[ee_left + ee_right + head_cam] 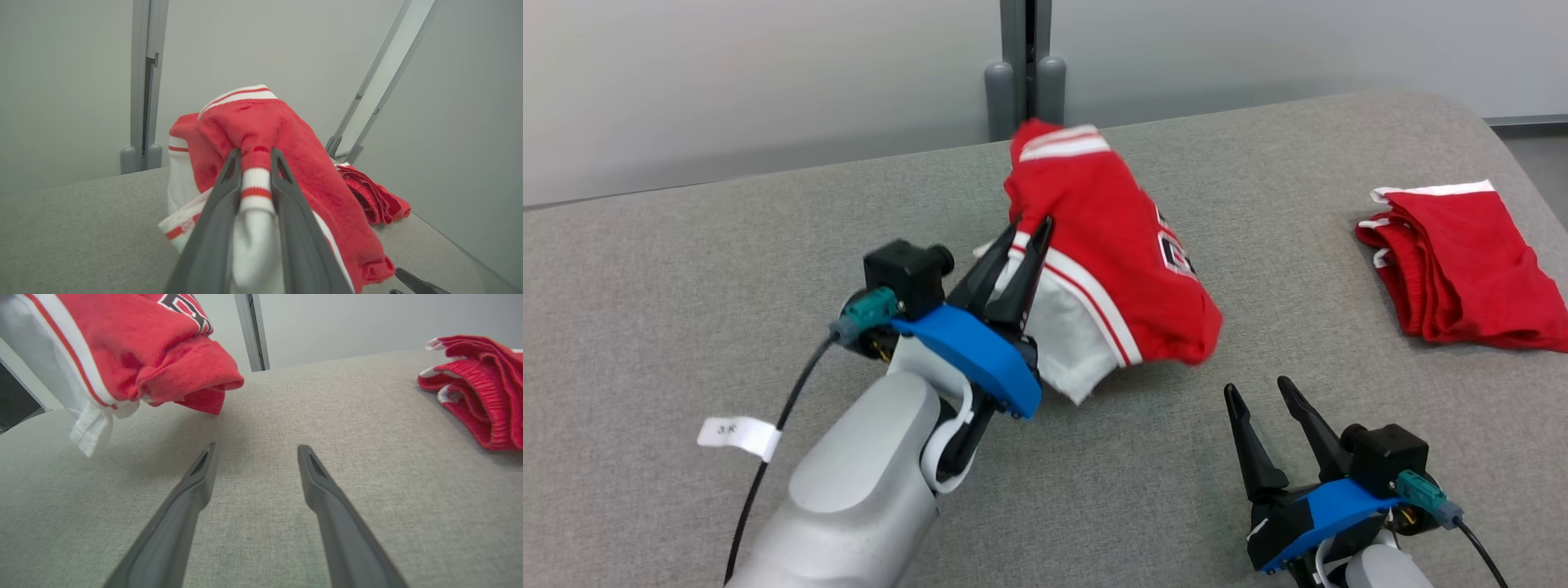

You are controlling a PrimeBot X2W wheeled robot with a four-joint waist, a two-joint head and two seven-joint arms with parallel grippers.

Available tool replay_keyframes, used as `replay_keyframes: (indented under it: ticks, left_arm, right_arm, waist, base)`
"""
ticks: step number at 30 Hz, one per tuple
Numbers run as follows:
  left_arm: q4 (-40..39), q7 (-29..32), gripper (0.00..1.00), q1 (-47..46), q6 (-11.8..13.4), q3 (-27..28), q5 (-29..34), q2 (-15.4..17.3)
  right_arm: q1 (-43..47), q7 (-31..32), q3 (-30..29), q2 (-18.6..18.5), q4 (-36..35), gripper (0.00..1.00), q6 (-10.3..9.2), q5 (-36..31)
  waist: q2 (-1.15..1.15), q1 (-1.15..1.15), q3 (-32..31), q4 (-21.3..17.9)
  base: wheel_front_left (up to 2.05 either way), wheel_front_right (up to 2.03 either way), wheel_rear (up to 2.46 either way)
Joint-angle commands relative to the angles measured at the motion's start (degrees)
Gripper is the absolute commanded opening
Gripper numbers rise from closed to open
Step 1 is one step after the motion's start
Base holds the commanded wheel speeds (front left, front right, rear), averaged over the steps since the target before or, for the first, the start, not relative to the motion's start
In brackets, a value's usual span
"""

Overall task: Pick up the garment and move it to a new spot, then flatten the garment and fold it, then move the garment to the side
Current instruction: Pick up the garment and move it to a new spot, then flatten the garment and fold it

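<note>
Here, in the head view, the left tool (1031, 224) is seen pinching a striped edge of the red-and-white garment (1111, 245), which is held up over the middle of the grey worktop (686, 269), bunched, with a white part hanging at its lower left. The right tool (1258, 388) is seen low at the right with its fingers spread and nothing between them, near the garment's lower red corner but apart from it. A second red garment (1462, 261) lies folded well apart at the far right, and a white tag (737, 435) is seen on the left arm's cable. In the left wrist view, a white cuff with a red stripe is gripped between the two fingers of the left tool (255, 153), with the garment (286, 134) draped beyond them and the second red garment (380, 200) lying behind on the worktop (81, 228). In the right wrist view, the right tool (258, 447) is shown spread above bare worktop (261, 522); the garment (163, 347) hangs at the upper left with shadow cast beneath it, and the second red garment (482, 392) is seen at the right edge.
</note>
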Motion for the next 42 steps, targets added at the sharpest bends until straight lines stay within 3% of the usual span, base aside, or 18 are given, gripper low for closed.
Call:
replay_keyframes:
  ticks: [1,3,4,5,11,16,19,28,42]
  left_arm:
    - [0.8,-0.83,0.0,0.39,-0.08,0.02,0.27,0.33]
    - [3.17,-2.04,0.0,1.2,0.34,-0.29,1.37,-0.35]
    - [4.63,-2.33,0.23,2.01,0.4,-0.2,1.65,-0.62]
    - [5.97,-2.72,1.0,2.47,0.91,0.2,2.3,-0.75]
    - [8.13,-3.04,1.0,7.13,2.56,5.61,6.0,1.05]
    - [2.91,-3.06,1.0,14.36,5.94,15.16,10.57,3.02]
    - [-1.32,-3.07,1.0,20.57,6.55,20.46,14.33,3.38]
    - [-11.61,-3.08,1.0,35.08,4.5,31.47,23.91,0.13]
    - [-15.85,-3.08,1.0,44.15,0.97,37.27,30.35,-3.01]
  right_arm:
    - [0.21,0.0,0.15,0.03,-0.22,1.0,0.0,0.4]
    - [0.15,0.0,0.24,0.03,-0.22,1.0,0.0,0.65]
    - [0.18,0.0,0.25,0.03,-0.18,1.0,0.0,0.6]
    - [0.26,0.0,0.19,0.02,-0.14,1.0,0.0,0.52]
    - [0.72,0.0,-0.83,0.03,-0.43,1.0,0.0,0.58]
    - [0.69,0.0,-0.86,0.02,-0.84,1.0,0.0,0.23]
    - [1.06,0.0,-0.83,0.02,-1.04,1.0,0.0,0.3]
    - [2.39,0.0,-1.55,-0.01,-1.46,1.0,0.0,-0.93]
    - [6.05,0.0,-4.83,-0.01,0.55,1.0,0.0,-2.73]
  waist:
    - [0.0,0.01,-0.16,-0.37]
    - [0.0,0.01,-0.17,-0.56]
    - [0.0,0.01,-0.21,-0.59]
    - [0.0,0.01,-0.26,-0.54]
    - [0.0,0.01,-1.06,0.93]
    - [0.0,0.01,-1.84,2.51]
    - [0.0,0.01,-2.51,3.55]
    - [0.0,0.01,-4.33,6.57]
    - [0.0,0.01,-8.36,7.11]
  base:
    - [0.0,0.0,0.0]
    - [0.0,0.0,0.0]
    - [0.0,0.0,0.0]
    - [0.0,0.0,0.0]
    - [0.0,0.0,0.0]
    - [0.0,0.0,0.0]
    - [0.0,0.0,0.0]
    - [0.0,0.0,0.0]
    - [0.0,0.0,0.0]
